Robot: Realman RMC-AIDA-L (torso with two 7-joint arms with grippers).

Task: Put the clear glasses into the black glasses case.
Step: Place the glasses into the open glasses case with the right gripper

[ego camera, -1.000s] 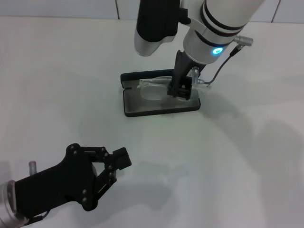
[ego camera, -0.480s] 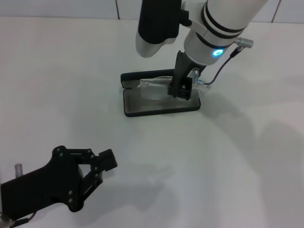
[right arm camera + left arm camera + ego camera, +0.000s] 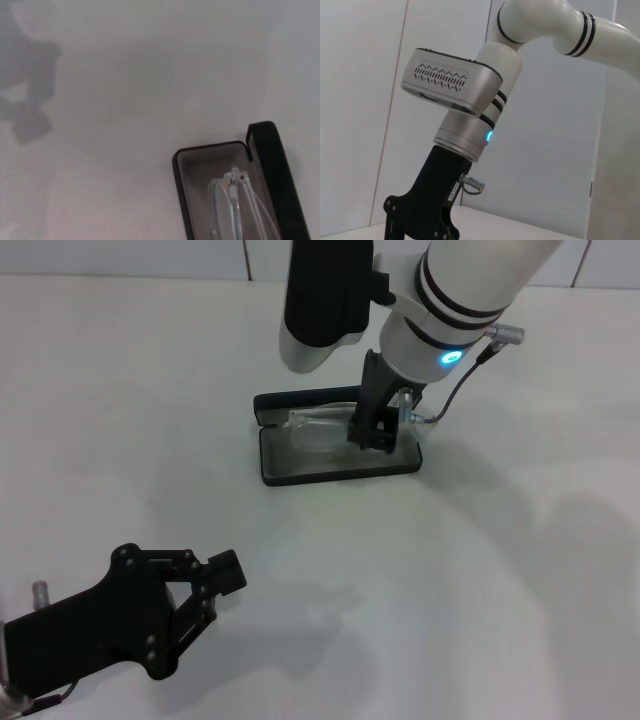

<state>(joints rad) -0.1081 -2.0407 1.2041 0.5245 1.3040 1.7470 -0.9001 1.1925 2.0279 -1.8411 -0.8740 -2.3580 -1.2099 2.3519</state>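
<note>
The black glasses case (image 3: 300,468) lies open in the middle of the table, lid (image 3: 290,400) laid back on the far side, grey lining showing. The clear glasses (image 3: 318,426) rest over the lining, one thin temple (image 3: 418,421) reaching past the case's right end. My right gripper (image 3: 372,432) comes down from above at the case's right half, shut on the glasses' middle. The right wrist view shows the case (image 3: 182,165) with a clear lens (image 3: 221,210) inside. My left gripper (image 3: 222,580) hovers shut and empty near the table's front left, far from the case.
The white table (image 3: 520,570) spreads around the case with nothing else on it. A tiled wall runs along the back. The left wrist view shows only the right arm's wrist (image 3: 465,135) against the wall.
The left arm drew back toward the front left corner, then held still. The right gripper shifted slightly left over the case with the glasses.
</note>
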